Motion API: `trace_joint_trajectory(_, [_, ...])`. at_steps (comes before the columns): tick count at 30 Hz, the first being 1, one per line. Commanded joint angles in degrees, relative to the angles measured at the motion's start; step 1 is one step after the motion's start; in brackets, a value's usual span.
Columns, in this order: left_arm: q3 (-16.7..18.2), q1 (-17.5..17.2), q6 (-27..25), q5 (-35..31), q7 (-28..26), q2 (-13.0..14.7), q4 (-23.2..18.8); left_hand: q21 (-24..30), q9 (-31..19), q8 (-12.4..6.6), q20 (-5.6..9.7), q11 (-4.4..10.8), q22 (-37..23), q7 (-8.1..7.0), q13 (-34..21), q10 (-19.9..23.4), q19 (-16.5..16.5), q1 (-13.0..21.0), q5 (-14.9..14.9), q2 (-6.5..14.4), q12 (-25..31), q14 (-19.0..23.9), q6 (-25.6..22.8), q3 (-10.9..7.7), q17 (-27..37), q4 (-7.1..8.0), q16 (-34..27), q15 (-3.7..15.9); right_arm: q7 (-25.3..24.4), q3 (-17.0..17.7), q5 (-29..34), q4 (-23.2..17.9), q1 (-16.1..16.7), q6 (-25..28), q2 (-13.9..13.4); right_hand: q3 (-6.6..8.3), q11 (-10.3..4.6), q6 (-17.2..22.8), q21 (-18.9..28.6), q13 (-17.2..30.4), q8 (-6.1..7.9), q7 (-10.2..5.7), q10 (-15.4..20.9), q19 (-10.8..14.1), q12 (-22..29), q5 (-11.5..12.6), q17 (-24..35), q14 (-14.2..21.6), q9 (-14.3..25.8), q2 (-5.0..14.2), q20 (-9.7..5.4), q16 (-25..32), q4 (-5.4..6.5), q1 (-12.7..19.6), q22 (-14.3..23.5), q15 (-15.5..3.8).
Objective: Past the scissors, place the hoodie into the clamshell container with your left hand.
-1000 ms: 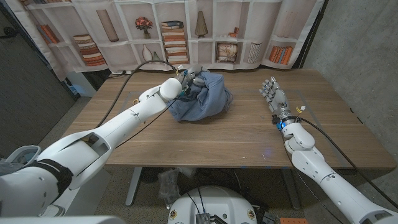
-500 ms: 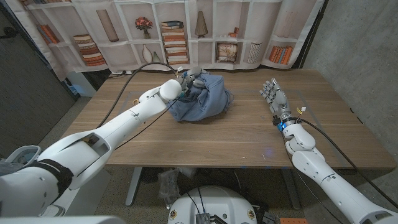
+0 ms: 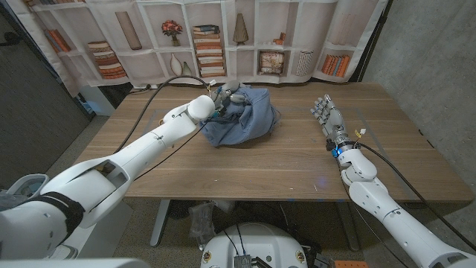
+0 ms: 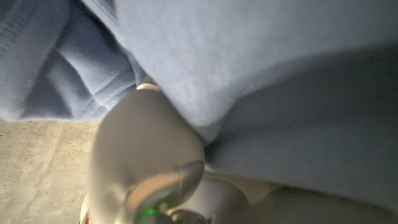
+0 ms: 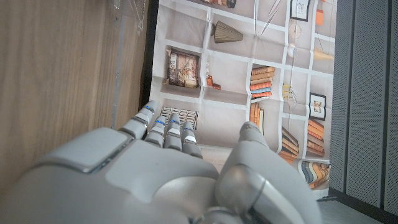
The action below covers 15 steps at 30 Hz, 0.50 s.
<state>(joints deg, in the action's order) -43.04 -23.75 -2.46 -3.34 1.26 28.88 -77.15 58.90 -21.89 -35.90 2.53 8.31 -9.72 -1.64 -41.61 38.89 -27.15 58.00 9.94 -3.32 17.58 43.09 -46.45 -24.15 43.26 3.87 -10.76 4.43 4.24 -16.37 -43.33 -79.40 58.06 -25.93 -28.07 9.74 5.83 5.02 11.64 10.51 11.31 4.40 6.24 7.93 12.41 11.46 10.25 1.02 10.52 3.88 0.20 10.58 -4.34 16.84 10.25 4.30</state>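
The left hand [image 3: 225, 97] grips the blue hoodie [image 3: 245, 119] while the right hand [image 3: 326, 113] waits open-fingered; trailing fabric could snag or slip free.

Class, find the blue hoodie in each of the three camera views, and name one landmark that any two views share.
Head view: the hoodie lies bunched at the table's far middle, with the left hand on it.
Left wrist view: the hoodie's blue cloth spreads across the picture, against the left hand.
Right wrist view: no hoodie here; the right hand is in front.
Shared landmark: the bookshelf backdrop, in the head and right wrist views.
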Motion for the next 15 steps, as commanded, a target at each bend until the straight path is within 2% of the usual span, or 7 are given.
trace_joint_trajectory(1, [0.3,-0.3,-0.4,0.5,0.8,0.7,-1.3,-1.4,1.3,1.21,-1.06,0.19,-0.3,-0.94,1.0,-0.9,1.7,-4.0,0.3,-1.3,-0.9,-1.3,-0.1,0.46,-1.2,2.99,0.0,2.28,0.1,-0.2,0.0,0.4,-0.2,0.0,0.2,0.25,-0.01,0.7,-0.1,0.3,-0.16,-0.03,0.3,0.1,-0.1,-0.1,0.2,0.4,0.2,0.38,-0.04,0.0,-0.28,0.3,0.3,0.15])
trace_joint_trajectory(3, [0.3,-0.3,-0.7,0.5,0.8,0.9,-1.6,-1.7,1.7,1.64,-1.32,0.18,-0.3,-1.04,1.2,-1.3,2.0,-4.7,0.5,-1.7,-1.3,-2.3,0.2,0.82,-1.6,3.28,0.2,1.8,0.3,-0.2,0.1,0.6,-0.3,-0.2,0.2,0.27,0.0,0.7,-0.1,0.3,-0.17,-0.11,0.3,0.2,-0.1,-0.1,0.2,0.4,0.2,0.41,-0.04,0.0,-0.3,0.3,0.3,0.21])
trace_joint_trajectory(7, [0.5,-0.4,-1.1,0.4,0.8,1.2,-2.3,-3.2,2.8,2.99,-2.62,0.22,-0.5,-1.95,2.1,-3.1,4.7,-7.0,1.0,-2.7,-2.6,-4.8,1.4,1.97,-2.7,3.95,0.3,1.34,0.4,-0.2,-0.2,0.8,-0.2,-0.2,0.4,0.31,0.07,0.7,-0.1,0.3,-0.17,-0.12,0.4,0.2,-0.1,-0.1,0.2,0.4,0.2,0.47,-0.05,0.0,-0.35,0.4,0.3,0.17])
trace_joint_trajectory(12, [0.7,-0.7,-1.6,0.2,0.7,1.7,-3.5,-4.6,4.3,6.06,-3.76,0.37,-0.7,-4.94,3.2,-4.7,6.5,-9.6,1.9,-3.9,-4.1,-7.1,6.4,3.49,-4.3,4.35,0.1,0.74,0.7,-0.2,-0.6,1.0,-0.3,0.0,0.5,0.35,0.06,0.7,-0.1,0.3,-0.16,-0.15,0.4,0.2,-0.1,-0.1,0.1,0.4,0.2,0.5,-0.02,0.0,-0.43,0.5,0.3,0.13])
trace_joint_trajectory(15, [0.9,-0.8,-1.9,0.3,0.8,2.0,-4.1,-5.2,4.8,7.14,-4.2,0.04,-0.7,-6.11,3.5,-5.4,7.3,-10.0,2.3,-3.9,-4.6,-8.0,8.2,3.71,-4.9,4.23,0.0,0.64,1.1,-0.3,-0.3,1.4,-0.5,-0.3,0.4,0.34,0.04,0.7,-0.1,0.3,-0.16,-0.09,0.4,0.2,-0.1,-0.2,0.1,0.3,0.2,0.48,0.01,0.0,-0.46,0.5,0.3,0.14])
